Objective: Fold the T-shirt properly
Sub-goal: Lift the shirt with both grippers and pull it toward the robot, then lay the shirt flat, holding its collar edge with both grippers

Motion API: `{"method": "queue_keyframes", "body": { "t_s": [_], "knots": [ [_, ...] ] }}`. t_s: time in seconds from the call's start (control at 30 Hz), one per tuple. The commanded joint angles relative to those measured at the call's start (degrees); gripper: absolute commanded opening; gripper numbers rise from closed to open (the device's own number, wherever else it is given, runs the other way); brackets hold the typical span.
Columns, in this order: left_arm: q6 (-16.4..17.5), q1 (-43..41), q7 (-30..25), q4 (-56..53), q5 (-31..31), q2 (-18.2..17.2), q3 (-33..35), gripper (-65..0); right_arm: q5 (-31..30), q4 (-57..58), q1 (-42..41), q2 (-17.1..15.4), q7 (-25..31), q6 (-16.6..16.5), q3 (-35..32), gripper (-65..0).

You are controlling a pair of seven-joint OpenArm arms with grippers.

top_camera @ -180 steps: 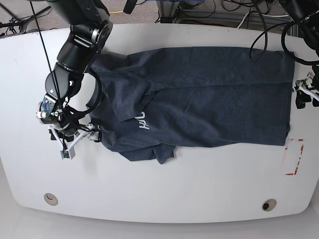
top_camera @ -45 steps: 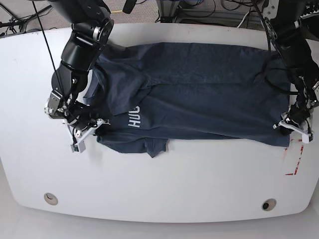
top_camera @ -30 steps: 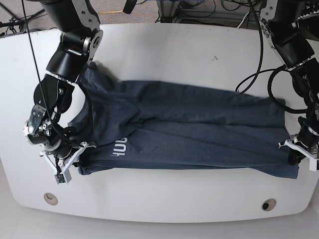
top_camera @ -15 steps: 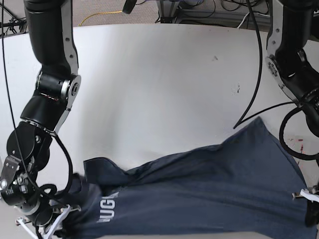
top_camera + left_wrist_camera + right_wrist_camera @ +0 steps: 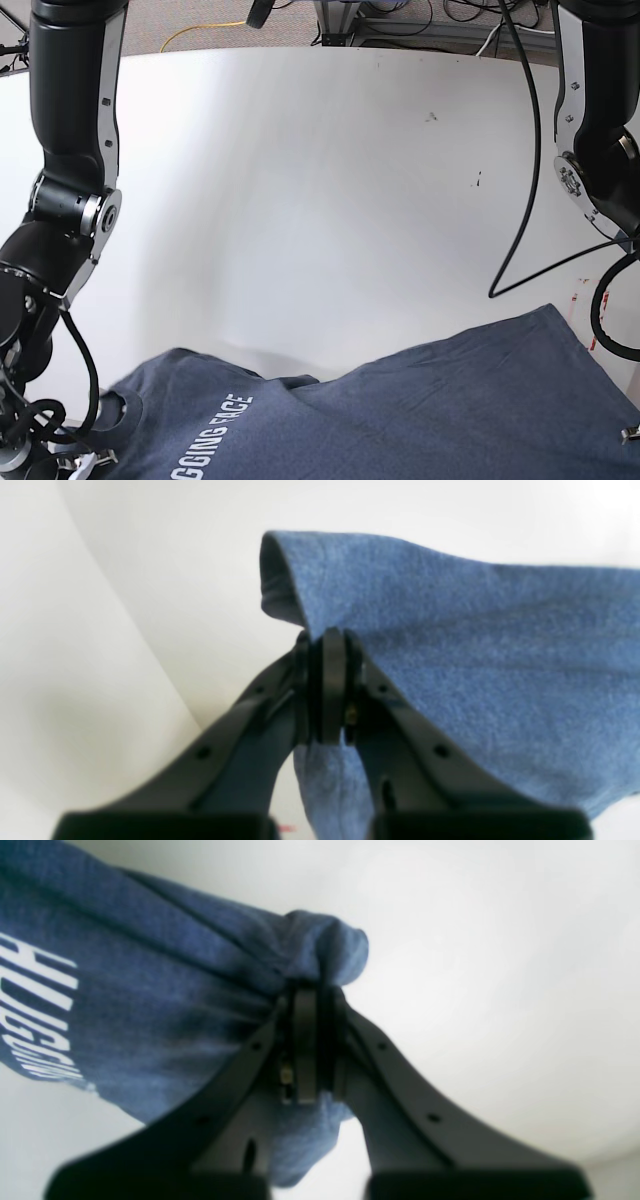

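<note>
At 7 o'clock in the base view, our right gripper (image 5: 305,1050) pinches the bunched shoulder end of the dark slate-blue cotton T-shirt with white block letters (image 5: 400,420). At 4 o'clock, our left gripper (image 5: 327,685) clamps its hem corner. Both jaws are closed on cloth. The shirt hangs stretched between our 2 claws at the near edge of the white round-cornered table (image 5: 300,180), its long axis running 9 to 3 o'clock; neither arm looks nearer, so we judge the next lay-down must go toward 12 o'clock.

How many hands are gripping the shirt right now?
2. The left hand pinches a plain edge of the T-shirt; the right hand pinches a bunched edge beside the white lettering. Both are shut on fabric.
</note>
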State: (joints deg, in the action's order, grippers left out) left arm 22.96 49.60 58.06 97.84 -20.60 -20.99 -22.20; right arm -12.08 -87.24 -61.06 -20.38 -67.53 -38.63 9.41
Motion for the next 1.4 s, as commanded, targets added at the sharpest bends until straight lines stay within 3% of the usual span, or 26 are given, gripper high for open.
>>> {"method": "queue_keyframes", "body": {
  "t_s": [0.0,0.17,0.23,0.53,0.7,0.93,1.17,1.37],
  "knots": [
    [-0.5,-0.9,-1.3,0.7,0.6,1.3,0.3,-64.6,1.3,-4.6,1.8,-1.0,0.0,0.1,0.4,-65.0],
    [-0.5,-6.8,-1.2,3.3,0.6,4.2,0.1,-64.6,1.4,-13.1,12.7,-0.3,-0.6,0.0,2.8,-65.0],
    [-0.5,-10.6,-1.1,5.6,0.8,4.9,0.1,-64.6,1.4,-17.1,18.2,1.5,-1.8,-0.1,4.2,-65.0],
    [-0.4,-28.2,-1.2,11.8,0.5,5.1,-0.3,-64.6,1.4,-28.2,40.1,7.1,-2.3,-0.1,10.2,-65.0],
    [0.6,-38.5,-1.4,13.1,-1.2,5.1,-4.7,-64.6,1.4,-28.4,48.6,9.6,-2.3,-0.2,13.8,-65.0],
    [1.9,-51.1,-1.4,13.1,-6.8,5.1,-12.2,-64.6,-0.3,-28.6,57.4,9.9,-2.3,-0.2,17.8,-65.0],
    [2.4,-61.1,-1.5,13.1,-7.1,5.1,-17.1,-64.7,-5.2,-28.5,65.6,9.9,-2.3,-0.1,20.8,-65.0],
    [7.8,-65.9,-1.5,12.4,-6.9,5.1,-18.8,-64.7,-5.2,-28.4,71.3,10.0,-2.2,-0.1,20.7,-65.0]
  ]
}}
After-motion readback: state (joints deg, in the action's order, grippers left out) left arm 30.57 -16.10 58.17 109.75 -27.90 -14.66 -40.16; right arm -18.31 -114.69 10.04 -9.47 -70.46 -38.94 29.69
